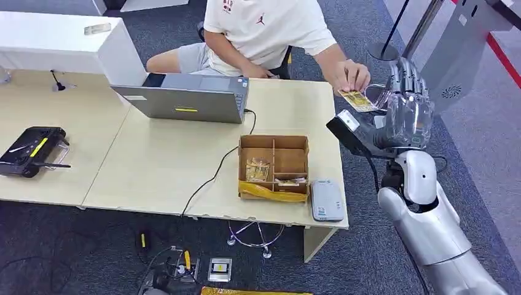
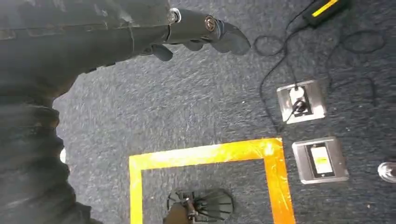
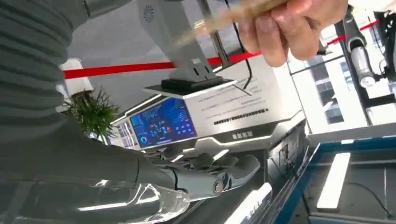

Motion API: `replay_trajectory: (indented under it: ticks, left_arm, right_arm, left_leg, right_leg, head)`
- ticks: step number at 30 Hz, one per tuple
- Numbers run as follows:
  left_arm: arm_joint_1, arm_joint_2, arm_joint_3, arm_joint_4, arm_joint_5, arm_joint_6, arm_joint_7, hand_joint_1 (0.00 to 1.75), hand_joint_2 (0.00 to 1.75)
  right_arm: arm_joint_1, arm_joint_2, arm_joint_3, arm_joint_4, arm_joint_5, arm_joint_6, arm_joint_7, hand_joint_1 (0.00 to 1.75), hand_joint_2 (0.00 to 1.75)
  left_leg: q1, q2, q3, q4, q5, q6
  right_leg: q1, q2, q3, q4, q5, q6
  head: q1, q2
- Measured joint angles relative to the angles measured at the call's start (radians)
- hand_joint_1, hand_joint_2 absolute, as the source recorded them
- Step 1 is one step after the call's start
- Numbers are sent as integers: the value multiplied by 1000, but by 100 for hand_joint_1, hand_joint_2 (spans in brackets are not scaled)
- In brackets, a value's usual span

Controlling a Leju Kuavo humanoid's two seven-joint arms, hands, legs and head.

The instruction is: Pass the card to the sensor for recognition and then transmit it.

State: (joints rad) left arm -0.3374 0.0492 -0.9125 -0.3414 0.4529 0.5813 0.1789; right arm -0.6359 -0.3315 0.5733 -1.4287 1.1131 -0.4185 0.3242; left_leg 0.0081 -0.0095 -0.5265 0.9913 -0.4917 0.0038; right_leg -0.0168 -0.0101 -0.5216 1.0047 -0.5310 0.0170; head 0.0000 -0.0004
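Note:
A person's hand (image 1: 348, 75) holds a yellowish card (image 1: 356, 100) above the table's far right corner, just left of my raised right hand (image 1: 408, 104). That hand stands with its fingers up and apart, and nothing lies in it. In the right wrist view the card (image 3: 224, 16) is a blur in the person's hand (image 3: 289, 28), well apart from my outstretched fingers (image 3: 210, 175). Behind them are a blue screen (image 3: 163, 123) and a separate grey stand, the latter seen in the head view as a grey machine (image 1: 467, 43) at the far right. My left hand (image 2: 196, 30) hangs over the floor, holding nothing.
A compartmented cardboard box (image 1: 273, 142) with more cards sits near the table's front right, with a grey device (image 1: 327, 200) beside it. A laptop (image 1: 184, 98) and its cable lie in front of the seated person. A black controller (image 1: 31, 150) rests at the left.

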Motion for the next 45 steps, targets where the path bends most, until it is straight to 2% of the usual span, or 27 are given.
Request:
replay_trajectory:
  ticks: [10,13,14,15,25,45]
  left_arm:
    - [-6,10,16,-19,-63,7,0,0,0]
    - [1,11,42,-23,-31,21,-6,0,0]
    - [6,11,55,-26,-20,26,-13,0,0]
    - [10,12,66,-28,-15,27,-19,0,0]
    - [42,18,158,-31,-34,33,-25,0,0]
    - [45,24,220,-33,-59,21,-24,0,0]
  right_arm:
    - [-48,0,82,65,-25,-2,8,0,175]
    - [-55,0,101,78,-28,-4,14,2,175]
    - [-56,0,104,81,-29,-4,15,155,175]
    - [-56,0,108,83,-29,-4,18,175,175]
    - [-62,0,148,102,-53,-2,24,175,175]
    - [-66,-2,189,102,-95,26,24,175,175]
  left_leg:
    - [0,0,-1,0,0,0]
    - [0,0,-1,0,0,0]
    - [0,0,-1,0,0,0]
    - [0,0,-1,0,0,0]
    - [0,1,-1,0,0,0]
    - [0,1,-1,0,0,0]
  right_leg:
    - [0,0,-1,0,0,0]
    - [0,0,-1,0,0,0]
    - [0,0,-1,0,0,0]
    - [0,0,-1,0,0,0]
    - [0,0,-1,0,0,0]
    - [0,0,-1,0,0,0]
  head:
    - [0,0]
    - [0,0]
    - [0,0]
    - [0,0]
    - [0,0]
    - [0,0]
